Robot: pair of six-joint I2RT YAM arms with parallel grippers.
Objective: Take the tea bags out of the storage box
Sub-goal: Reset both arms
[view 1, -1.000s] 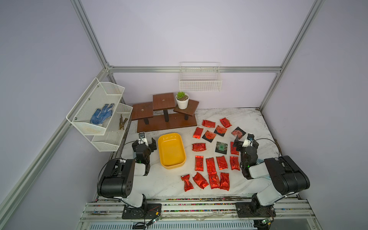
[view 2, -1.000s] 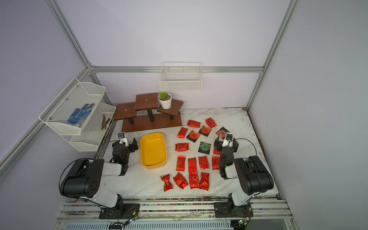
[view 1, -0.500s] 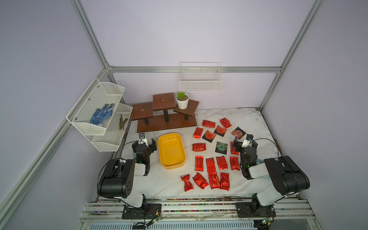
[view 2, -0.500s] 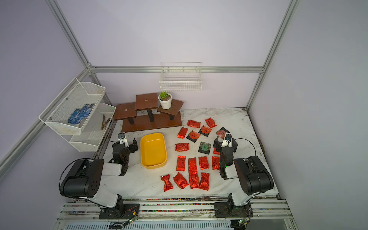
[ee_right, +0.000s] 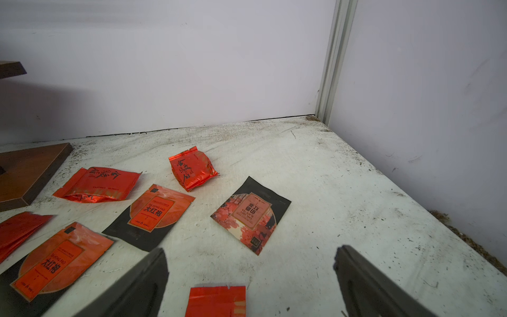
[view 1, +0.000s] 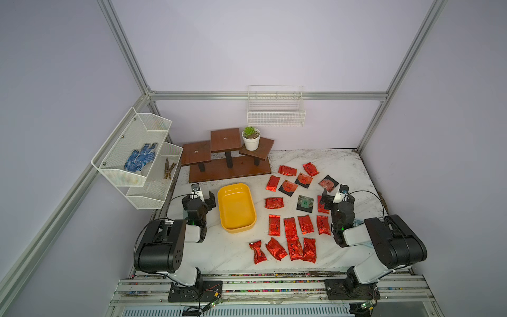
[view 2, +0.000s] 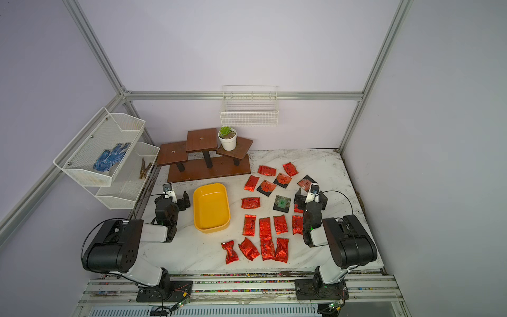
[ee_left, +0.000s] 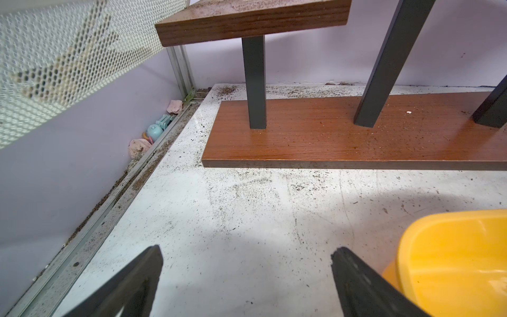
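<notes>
The yellow storage box [view 1: 236, 208] [view 2: 211, 207] stands left of the table's middle, and nothing shows inside it. Tea bags lie spread on the table to its right: several red foil sachets [view 1: 290, 227] [view 2: 264, 227], and black packets, one with a green label [view 1: 305, 203]. My left gripper [view 1: 199, 198] [ee_left: 247, 251] is open just left of the box, whose rim [ee_left: 452, 247] shows beside one finger. My right gripper [view 1: 336, 198] [ee_right: 251, 252] is open low over a red sachet [ee_right: 216, 300], near a black packet [ee_right: 251, 214]. Neither gripper holds anything.
A brown stepped wooden stand [view 1: 227, 162] with a potted plant [view 1: 251, 138] stands behind the box. White wire baskets hang on the left wall [view 1: 137, 164], one holding a blue glove [view 1: 140, 156], and on the back wall [view 1: 275, 112]. Small toys [ee_left: 153, 131] lie in the left wall's gap.
</notes>
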